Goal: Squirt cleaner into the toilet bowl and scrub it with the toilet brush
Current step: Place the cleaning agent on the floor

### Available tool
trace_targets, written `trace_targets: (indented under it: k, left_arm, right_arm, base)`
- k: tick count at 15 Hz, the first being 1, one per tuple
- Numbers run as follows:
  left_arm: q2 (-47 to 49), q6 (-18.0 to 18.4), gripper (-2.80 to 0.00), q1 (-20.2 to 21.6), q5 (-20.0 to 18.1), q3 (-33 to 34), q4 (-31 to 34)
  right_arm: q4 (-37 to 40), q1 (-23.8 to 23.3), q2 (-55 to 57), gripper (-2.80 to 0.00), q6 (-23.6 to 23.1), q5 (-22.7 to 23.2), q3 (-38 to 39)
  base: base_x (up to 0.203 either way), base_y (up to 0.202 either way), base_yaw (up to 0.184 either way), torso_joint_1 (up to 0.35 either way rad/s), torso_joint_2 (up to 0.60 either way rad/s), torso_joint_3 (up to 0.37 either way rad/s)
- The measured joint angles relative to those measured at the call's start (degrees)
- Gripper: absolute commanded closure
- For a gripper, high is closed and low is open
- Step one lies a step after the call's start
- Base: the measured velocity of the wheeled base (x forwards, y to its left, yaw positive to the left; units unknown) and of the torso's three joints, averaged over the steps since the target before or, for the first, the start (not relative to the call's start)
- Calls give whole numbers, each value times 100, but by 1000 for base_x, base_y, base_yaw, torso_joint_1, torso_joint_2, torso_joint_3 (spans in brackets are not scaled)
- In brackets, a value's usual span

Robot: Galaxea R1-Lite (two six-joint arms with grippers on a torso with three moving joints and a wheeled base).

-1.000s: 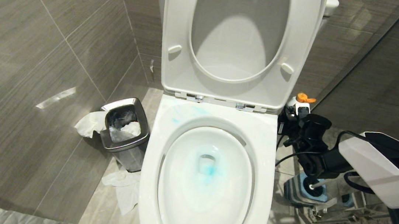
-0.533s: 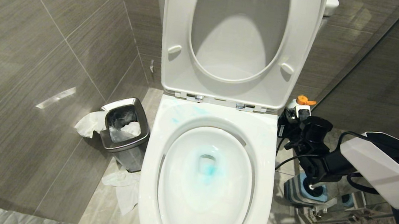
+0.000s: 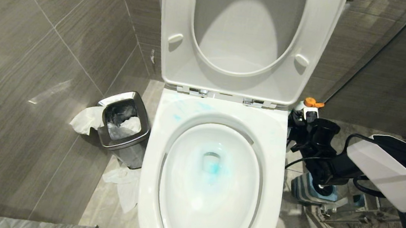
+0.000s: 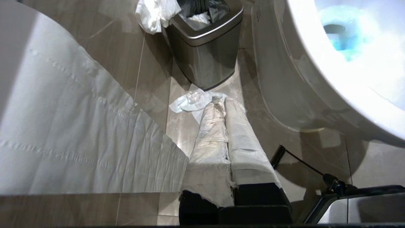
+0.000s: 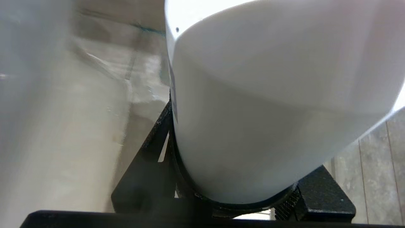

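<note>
The white toilet bowl (image 3: 278, 156) stands open with its seat and lid raised. Turquoise cleaner (image 3: 213, 168) tints the water at the drain, and pale blue streaks mark the rim's back. My right gripper (image 3: 305, 119) is low beside the bowl's right side. It is shut on a white cleaner bottle (image 3: 303, 110) with an orange cap; the bottle (image 5: 269, 95) fills the space between the black fingers (image 5: 158, 133). My right arm covers the top of a blue-and-grey striped holder (image 3: 306, 193), and the toilet brush is hidden. My left gripper (image 4: 224, 103), wrapped in white, hangs shut over the floor left of the bowl (image 4: 284, 79).
A square chrome waste bin (image 3: 124, 130) stands left of the toilet, with crumpled tissues (image 3: 85, 118) beside it and more paper (image 3: 124, 185) on the floor in front. Grey tiled walls close in on both sides. A metal rail (image 3: 347, 214) runs along the floor at right.
The whole head view has shifted and the toilet looks nearer, so the camera has moved. My right gripper still holds the bottle beside the bowl.
</note>
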Motion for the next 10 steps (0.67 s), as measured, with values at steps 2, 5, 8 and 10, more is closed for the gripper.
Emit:
trace_targets:
  k: [2, 5, 8, 10]
  left_arm:
    - [0, 2, 0, 0, 0, 0, -1]
    - [0, 2, 0, 0, 1, 0, -2]
    - [0, 5, 0, 0, -2, 6, -9]
    - [0, 4, 0, 0, -2, 6, -16]
  right_arm:
    - [-1, -40, 29, 0, 0, 19, -149]
    - [-4, -51, 7, 0, 0, 56, -391]
    - [0, -48, -87, 0, -24, 217, -617]
    - [4, -41, -118, 0, -42, 259, -793]
  base:
    - [0, 0, 0, 1, 0, -188]
    - [0, 0, 0, 3, 2, -198]
    - [0, 0, 0, 2, 1, -197]
    - [0, 0, 0, 2, 3, -196]
